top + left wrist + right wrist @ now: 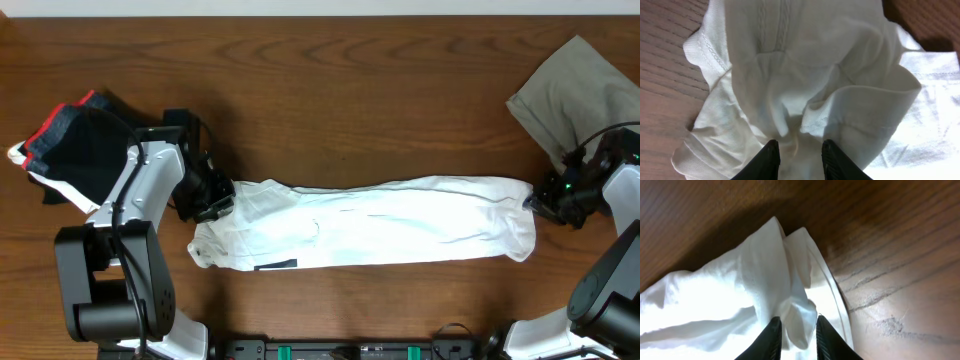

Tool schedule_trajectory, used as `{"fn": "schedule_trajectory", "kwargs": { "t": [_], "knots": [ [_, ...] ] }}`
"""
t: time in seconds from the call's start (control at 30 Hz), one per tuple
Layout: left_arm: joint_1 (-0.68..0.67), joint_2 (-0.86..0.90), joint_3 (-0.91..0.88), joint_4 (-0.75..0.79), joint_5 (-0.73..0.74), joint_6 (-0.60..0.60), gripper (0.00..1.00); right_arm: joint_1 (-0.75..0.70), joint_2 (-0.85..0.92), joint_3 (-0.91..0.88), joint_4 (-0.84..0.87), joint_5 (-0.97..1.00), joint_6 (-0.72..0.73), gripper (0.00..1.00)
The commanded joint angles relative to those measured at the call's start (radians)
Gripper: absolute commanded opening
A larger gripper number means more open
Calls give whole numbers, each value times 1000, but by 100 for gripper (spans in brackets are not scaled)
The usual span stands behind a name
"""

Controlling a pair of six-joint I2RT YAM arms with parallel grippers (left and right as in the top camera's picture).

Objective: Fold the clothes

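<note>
Desk point(350, 90) of dark wood, seen from above. Well apart from the left hand point(797, 147), on its outer side, black red-edged garments point(75, 140) are heaped. The left hand is part open at a bunched end of the white T-shirt point(400, 225), and crumpled cloth lies at its parted black fingers point(767, 160). From this hand the shirt is laid on the desk as a long folded band that reaches across to the right hand point(795, 325). The right hand is set at the band's other end, its fingers narrowly apart with a fold of cloth between them. Whether that fold is clamped cannot be told. Just beyond the right hand, towards the far edge of the desk, a grey-khaki garment point(580, 85) is spread, apart from the shirt.
</note>
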Motion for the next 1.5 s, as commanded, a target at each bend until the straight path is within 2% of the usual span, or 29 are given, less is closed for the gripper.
{"fn": "schedule_trajectory", "kwargs": {
  "t": [0.0, 0.33, 0.87, 0.93, 1.0, 1.07, 1.4, 1.47],
  "knots": [
    [3, -5, -7, -2, 2, 6, 31, -11, 6, 14, -10, -10, -17, 24],
    [3, -5, -7, -2, 2, 6, 31, -7, 7, -23, -14, -10, -17, 27],
    [3, -5, -7, -2, 2, 6, 31, -6, 7, -125, 159, -10, -16, 27],
    [3, -5, -7, -2, 2, 6, 31, -5, 7, -142, 182, -18, -16, 25],
    [3, -5, -7, -2, 2, 6, 31, -1, 7, -150, 194, -18, -17, 10],
    [3, -5, -7, -2, 2, 6, 31, 0, 7, -151, 197, -18, -17, 1],
    [3, -5, -7, -5, 2, 5, 31, -1, 7, -151, 196, -17, -17, 1],
    [3, -5, -7, -10, 2, 6, 37, -1, 7, -151, 196, -17, -17, 1]
  ]
}}
